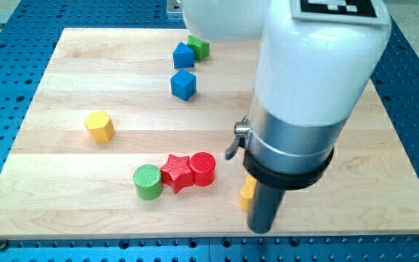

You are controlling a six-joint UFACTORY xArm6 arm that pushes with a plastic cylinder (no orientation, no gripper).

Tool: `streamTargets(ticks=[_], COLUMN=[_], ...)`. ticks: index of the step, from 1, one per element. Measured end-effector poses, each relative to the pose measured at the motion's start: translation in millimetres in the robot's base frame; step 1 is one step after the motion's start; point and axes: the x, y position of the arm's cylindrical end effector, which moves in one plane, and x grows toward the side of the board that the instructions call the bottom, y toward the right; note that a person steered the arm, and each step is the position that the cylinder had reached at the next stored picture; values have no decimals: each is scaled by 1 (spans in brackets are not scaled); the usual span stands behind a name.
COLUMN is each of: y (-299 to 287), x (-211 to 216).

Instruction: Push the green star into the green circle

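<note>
The green circle [148, 182] lies near the view's bottom, left of centre, touching a red star [176, 173] on its right. A green block [200, 48] sits at the view's top, partly behind a blue block [183, 55]; I cannot make out its shape well, and it may be the green star. My tip [262, 231] is at the view's bottom, right of centre, far from the green block and well to the right of the green circle. The bulky white arm hides the board behind it.
A red circle [202, 169] touches the red star's right side. A blue cube [183, 84] sits below the upper blue block. A yellow block [99, 126] lies at the left. Another yellow block [246, 193] peeks out beside the rod. The wooden board [64, 211] rests on a blue perforated table.
</note>
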Motion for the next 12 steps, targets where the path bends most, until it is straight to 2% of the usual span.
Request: streamTargets(ticks=[1,2,3,4,5,7,8,9,10,11,12], y=[0,7,27,41,24,-90,-99,-146,-140,-138,-170], x=[-53,-165,-215,-283,-360,-358,-408,-365,-273,-296,-287])
